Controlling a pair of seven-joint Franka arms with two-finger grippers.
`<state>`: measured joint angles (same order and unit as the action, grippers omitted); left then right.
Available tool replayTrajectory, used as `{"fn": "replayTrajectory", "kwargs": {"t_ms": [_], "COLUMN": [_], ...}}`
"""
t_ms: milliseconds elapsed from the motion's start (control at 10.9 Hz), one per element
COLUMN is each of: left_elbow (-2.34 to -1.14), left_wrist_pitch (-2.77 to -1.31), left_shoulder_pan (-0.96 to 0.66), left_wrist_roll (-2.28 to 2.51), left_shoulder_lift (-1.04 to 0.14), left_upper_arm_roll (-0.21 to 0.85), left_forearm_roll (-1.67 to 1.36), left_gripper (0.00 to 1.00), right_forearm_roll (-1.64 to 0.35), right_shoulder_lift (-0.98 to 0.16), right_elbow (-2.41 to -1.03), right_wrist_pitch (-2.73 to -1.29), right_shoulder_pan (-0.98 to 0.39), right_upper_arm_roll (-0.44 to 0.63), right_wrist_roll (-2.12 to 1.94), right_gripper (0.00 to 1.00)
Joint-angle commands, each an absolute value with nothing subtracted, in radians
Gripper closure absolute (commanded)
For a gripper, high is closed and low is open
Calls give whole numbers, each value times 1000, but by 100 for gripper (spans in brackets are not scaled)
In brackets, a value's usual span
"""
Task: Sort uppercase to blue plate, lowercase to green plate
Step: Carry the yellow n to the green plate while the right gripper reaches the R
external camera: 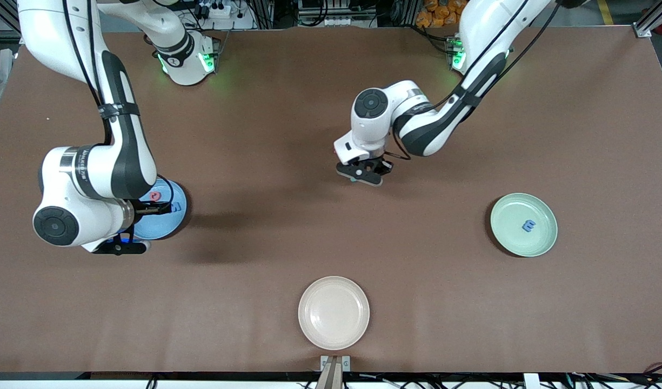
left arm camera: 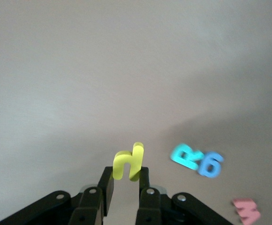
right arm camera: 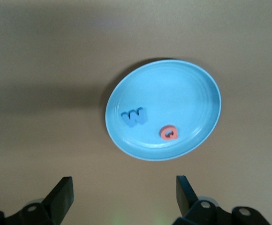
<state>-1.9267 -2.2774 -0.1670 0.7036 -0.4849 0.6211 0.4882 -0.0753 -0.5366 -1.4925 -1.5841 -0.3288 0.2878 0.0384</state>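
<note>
**Lifting a yellow letter while the blue plate is filling**

Looking down from the high front camera, I am seeing the left gripper point(external camera: 366, 174) hanging over the middle of the worktop, a little toward the robots' edge, its load hidden under the wrist. The green plate point(external camera: 523, 225) is sitting toward the left arm's end with one blue lowercase letter point(external camera: 528, 226) on it. The blue plate point(external camera: 166, 216) is lying toward the right arm's end, partly covered by that arm, and the right gripper point(external camera: 122, 244) is hovering at the plate's rim. A cream plate point(external camera: 334, 312) is resting empty-looking near the front edge, at its middle.

Through the left wrist camera, the left gripper's fingers point(left arm camera: 107, 185) are pinching a yellow lowercase h point(left arm camera: 128, 162) by its lower stems, clear of the table. Below it a teal R point(left arm camera: 186, 156) and a blue letter point(left arm camera: 211, 164) are lying almost touching, with a pink-red letter point(left arm camera: 246, 209) nearby.

Through the right wrist camera, the right gripper point(right arm camera: 124, 193) is standing wide open and empty above the blue plate point(right arm camera: 173, 84), which is holding a blue W point(right arm camera: 135, 116) and a red Q point(right arm camera: 169, 133), lying apart.

These foam pieces are looking very light, soft and a bit squashy, so I am judging that a gentle pinch across a straight stroke is suiting them best; too much squeeze is risking a twist or a pop-out.
</note>
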Motion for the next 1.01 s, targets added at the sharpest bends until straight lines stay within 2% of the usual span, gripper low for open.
{"fn": "replayTrajectory", "kwargs": {"t_ms": [0,367,734,918], "left_elbow": [-1953,-1951,-1916,-1919], "left_wrist_pitch": [-2263,-2232,-2204,-2197], "left_shoulder_pan": [-54,202,429,515], "left_wrist_roll": [680,474,265,171], "left_shoulder_lift": [-388,-327,-327,-345], "left_upper_arm_roll": [640,690,690,689], "left_forearm_roll": [486,422,420,420], "left_gripper": [100,100,100,100], "right_forearm_roll": [-92,-135,-144,-223], "right_shoulder_lift": [-500,-443,-396,-394], "right_elbow": [-1471,-1471,-1471,-1470], "right_wrist_pitch": [-1514,-1454,-1425,-1433], "right_shoulder_pan": [-365,-443,-459,-457], "right_upper_arm_roll": [285,278,103,29], "right_wrist_roll": [90,274,565,726], "right_gripper": [3,3,0,0]}}
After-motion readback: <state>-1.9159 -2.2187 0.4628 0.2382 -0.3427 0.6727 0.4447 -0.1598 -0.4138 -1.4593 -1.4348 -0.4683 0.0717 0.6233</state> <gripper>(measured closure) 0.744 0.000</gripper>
